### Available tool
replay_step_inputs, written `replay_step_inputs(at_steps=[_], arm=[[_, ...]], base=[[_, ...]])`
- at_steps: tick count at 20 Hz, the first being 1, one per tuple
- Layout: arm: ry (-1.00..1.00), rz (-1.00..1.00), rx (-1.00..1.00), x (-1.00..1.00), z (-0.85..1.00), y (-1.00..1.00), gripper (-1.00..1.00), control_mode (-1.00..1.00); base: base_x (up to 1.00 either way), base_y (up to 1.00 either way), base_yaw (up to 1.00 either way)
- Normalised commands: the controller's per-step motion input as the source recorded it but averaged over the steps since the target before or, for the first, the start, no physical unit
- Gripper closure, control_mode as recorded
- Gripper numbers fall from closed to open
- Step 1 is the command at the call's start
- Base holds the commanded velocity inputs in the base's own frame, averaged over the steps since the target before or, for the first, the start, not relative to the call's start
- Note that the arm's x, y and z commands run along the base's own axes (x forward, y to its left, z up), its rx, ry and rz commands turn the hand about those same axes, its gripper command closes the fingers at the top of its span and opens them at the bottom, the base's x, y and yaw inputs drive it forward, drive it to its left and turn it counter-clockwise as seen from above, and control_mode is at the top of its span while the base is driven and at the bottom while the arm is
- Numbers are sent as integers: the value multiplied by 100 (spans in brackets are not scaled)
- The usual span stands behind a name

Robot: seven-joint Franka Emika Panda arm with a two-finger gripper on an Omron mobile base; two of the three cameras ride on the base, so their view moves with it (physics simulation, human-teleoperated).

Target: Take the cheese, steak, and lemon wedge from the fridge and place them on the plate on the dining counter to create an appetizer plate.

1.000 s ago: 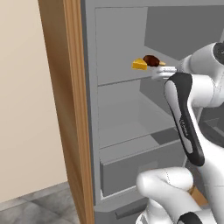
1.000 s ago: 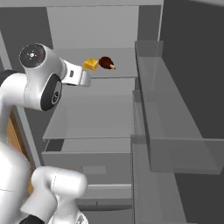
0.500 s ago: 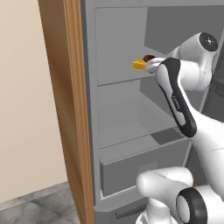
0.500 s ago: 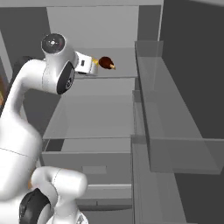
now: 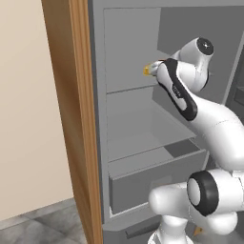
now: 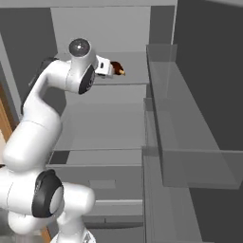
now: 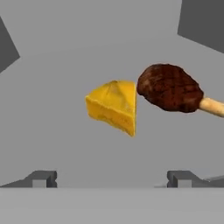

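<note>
Gripper (image 7: 111,178) wide open w/ nothing held, facing yellow cheese (image 7: 113,106) wedge touching brown steak (image 7: 169,88).

no readable text, only small blurred brand lettering on the arm, no numbers, no signs on any surface

From the left base camera the arm (image 5: 178,90) covers most of the cheese (image 5: 147,70), so just a small yellow corner pokes out left of the claw, and the steak can't be made out there at all. Right base camera, the steak (image 6: 116,69) is a tiny dark blob just past the claw; its shape is too small to tell. In the hand camera the steak's pale bone end (image 7: 213,106) gets chopped by the right edge.
</note>
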Motion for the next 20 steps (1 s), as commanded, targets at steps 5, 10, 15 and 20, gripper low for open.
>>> replay_step_inputs(at_steps=[5,10,15,20], arm=[[4,0,-1,77,-11,0,-100,-100],[2,2,0,69,-4,0,-100,-100],[1,7,-1,53,-9,0,-100,-100],[2,5,-8,15,-34,13,-100,-100]], base=[[0,0,0],[0,0,0],[0,0,0],[0,0,0]])
